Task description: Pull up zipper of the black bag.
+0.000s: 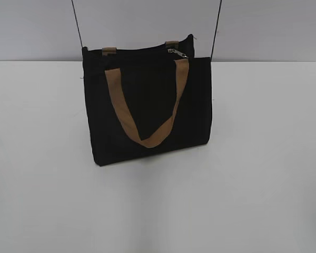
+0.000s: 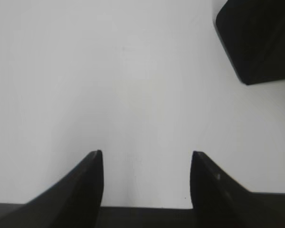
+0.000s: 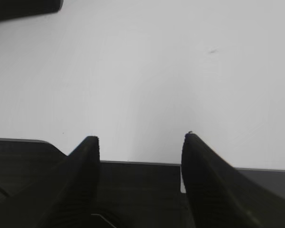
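Hands left (image 2: 147, 154) and right (image 3: 140, 137) both spread, empty, well above table (image 2: 109, 71), apart from black bag (image 1: 147, 100).

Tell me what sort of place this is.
Probably a lab or test bench: a bare white table, a plain grey wall, and only a black bag hung by thin cords.

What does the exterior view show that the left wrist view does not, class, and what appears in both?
Only the exterior view shows the tan handle, the small silver zipper pull at the top edge toward the right, and two thin black cords rising from the bag's upper corners. Only the left wrist view shows the left gripper, open over bare surface and holding nothing. Both show the black bag, which is just a dark corner in the wrist view, and the white table.
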Controlling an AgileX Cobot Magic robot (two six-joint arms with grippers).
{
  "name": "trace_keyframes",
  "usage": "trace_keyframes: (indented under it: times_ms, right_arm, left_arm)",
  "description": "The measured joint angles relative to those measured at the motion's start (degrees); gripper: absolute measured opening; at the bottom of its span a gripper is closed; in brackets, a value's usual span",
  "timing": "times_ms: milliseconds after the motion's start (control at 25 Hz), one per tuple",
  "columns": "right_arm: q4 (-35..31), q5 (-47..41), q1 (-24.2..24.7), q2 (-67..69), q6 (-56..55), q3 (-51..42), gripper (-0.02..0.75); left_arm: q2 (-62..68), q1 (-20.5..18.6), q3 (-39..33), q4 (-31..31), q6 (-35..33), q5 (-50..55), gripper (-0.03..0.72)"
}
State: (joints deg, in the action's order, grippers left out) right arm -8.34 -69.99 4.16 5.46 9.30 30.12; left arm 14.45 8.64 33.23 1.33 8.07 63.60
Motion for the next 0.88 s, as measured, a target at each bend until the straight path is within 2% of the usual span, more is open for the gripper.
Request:
trace_keyframes:
  times_ms: [120, 320, 520, 880]
  right_arm:
    - [-0.18, -0.16, 0.0, -5.08, 0.73, -0.74, 0.421]
    - [-0.46, -0.22, 0.0, -5.92, 1.8, -0.87, 0.421]
    - [-0.46, 5.83, 0.0, -5.92, 4.77, -2.74, 0.421]
    - [-0.51, 6.98, 0.0, -5.92, 5.24, -3.27, 0.421]
  left_arm:
    - [-6.77, 0.0, -1.64, 0.0, -0.94, -1.53, 0.437]
    - [-14.57, 0.04, -2.09, 0.0, -1.49, -2.21, 0.437]
    - [-14.78, 0.06, -2.17, 0.0, -1.67, -2.33, 0.437]
    - [-14.78, 0.06, -2.19, -0.33, -1.79, -2.41, 0.437]
